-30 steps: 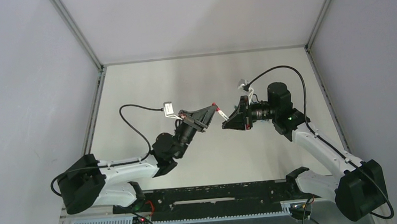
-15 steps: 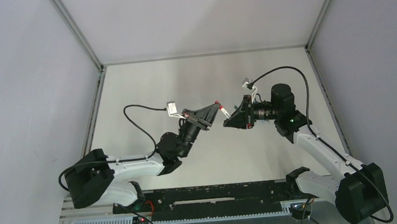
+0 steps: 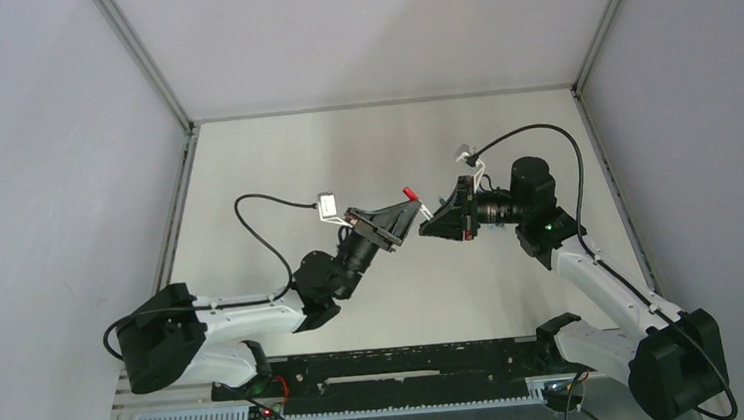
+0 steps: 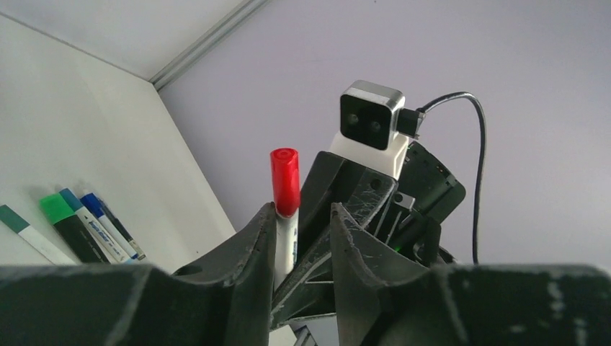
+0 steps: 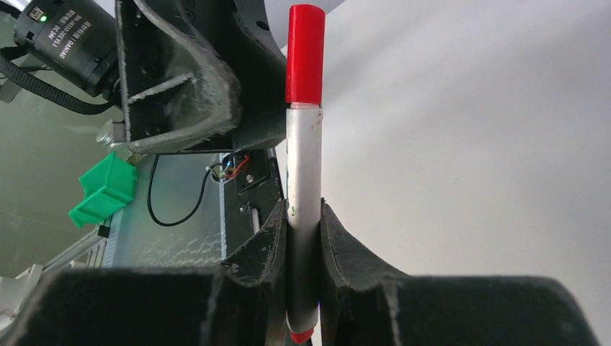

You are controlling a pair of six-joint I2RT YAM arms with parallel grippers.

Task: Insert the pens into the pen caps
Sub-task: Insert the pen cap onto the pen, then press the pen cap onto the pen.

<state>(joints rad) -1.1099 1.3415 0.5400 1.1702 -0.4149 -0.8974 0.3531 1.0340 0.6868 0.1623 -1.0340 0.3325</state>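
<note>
Red-capped pen point(image 5: 302, 166) | clamped in right claw point(image 5: 303, 214) | inside parted left claw point(image 4: 302, 211)

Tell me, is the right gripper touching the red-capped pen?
Touching. The right wrist view shows the right gripper pinching the white barrel of the red-capped pen between both fingers.

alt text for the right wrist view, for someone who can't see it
The right claw is shut on a white-barrelled pen, held upright mid-frame, with a red cap on its top end. The left claw sits close beside the cap at upper left, and a green plastic block shows below it.
</note>
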